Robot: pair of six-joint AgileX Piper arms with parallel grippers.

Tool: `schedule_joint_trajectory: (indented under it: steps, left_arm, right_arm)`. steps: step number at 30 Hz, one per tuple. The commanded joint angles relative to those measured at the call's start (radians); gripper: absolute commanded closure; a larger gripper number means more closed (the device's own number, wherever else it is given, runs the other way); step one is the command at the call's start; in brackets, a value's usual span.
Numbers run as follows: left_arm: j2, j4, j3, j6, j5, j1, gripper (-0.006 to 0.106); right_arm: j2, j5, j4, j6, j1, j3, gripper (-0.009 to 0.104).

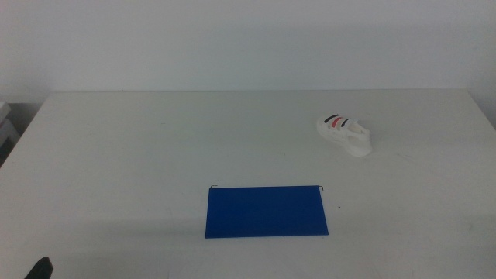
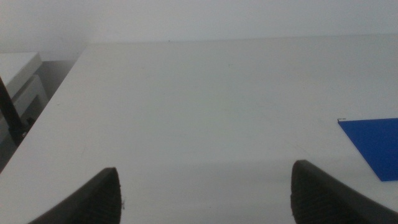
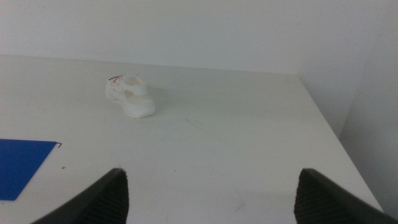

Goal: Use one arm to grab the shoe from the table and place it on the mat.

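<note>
The white shoe (image 1: 344,133) with black and red straps lies on the white table (image 1: 155,147) at the far right. It also shows in the right wrist view (image 3: 129,97). The deep-blue mat (image 1: 266,211) lies flat near the table's front middle, well apart from the shoe; its corner shows in the left wrist view (image 2: 375,145) and in the right wrist view (image 3: 20,165). My left gripper (image 2: 205,196) is open and empty, low over the table's front left; a bit of it shows at the middle view's bottom edge (image 1: 40,270). My right gripper (image 3: 211,196) is open and empty over the front right, far from the shoe.
A plain white wall (image 1: 248,39) stands behind the table. A light-coloured unit (image 2: 18,74) stands beyond the table's left edge. The table's right edge (image 3: 336,137) drops off well beyond the shoe's side.
</note>
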Motion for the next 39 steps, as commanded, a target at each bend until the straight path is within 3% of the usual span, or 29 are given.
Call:
schedule_joint_trajectory:
  steps: [1, 11, 18, 22, 30, 39]
  left_arm:
    - [-0.013, -0.007, 0.007, -0.005, -0.080, -0.005, 0.007]
    - [-0.013, -0.007, 0.007, -0.005, -0.080, -0.005, 0.007]
    - [-0.013, -0.007, 0.007, -0.005, -0.080, -0.005, 0.007]
    - [-0.013, -0.007, 0.007, -0.005, -0.080, -0.005, 0.007]
    - [-0.013, -0.007, 0.007, -0.005, -0.080, -0.005, 0.007]
    - [-0.013, -0.007, 0.007, -0.005, -0.080, -0.005, 0.007]
  right_arm:
    - [-0.025, -0.074, 0.006, -0.006, 0.001, -0.001, 0.020]
    - [0.237, 0.053, 0.011, -0.006, 0.001, -0.295, 0.020]
    - [0.516, 0.069, 0.106, -0.006, 0.005, -0.531, 0.020]
    - [0.685, 0.085, 0.112, -0.022, 0.057, -0.666, 0.020]
    - [1.104, 0.325, 0.117, -0.147, 0.182, -1.087, 0.020]
    - [1.568, 0.619, 0.116, -0.246, 0.189, -1.576, 0.020]
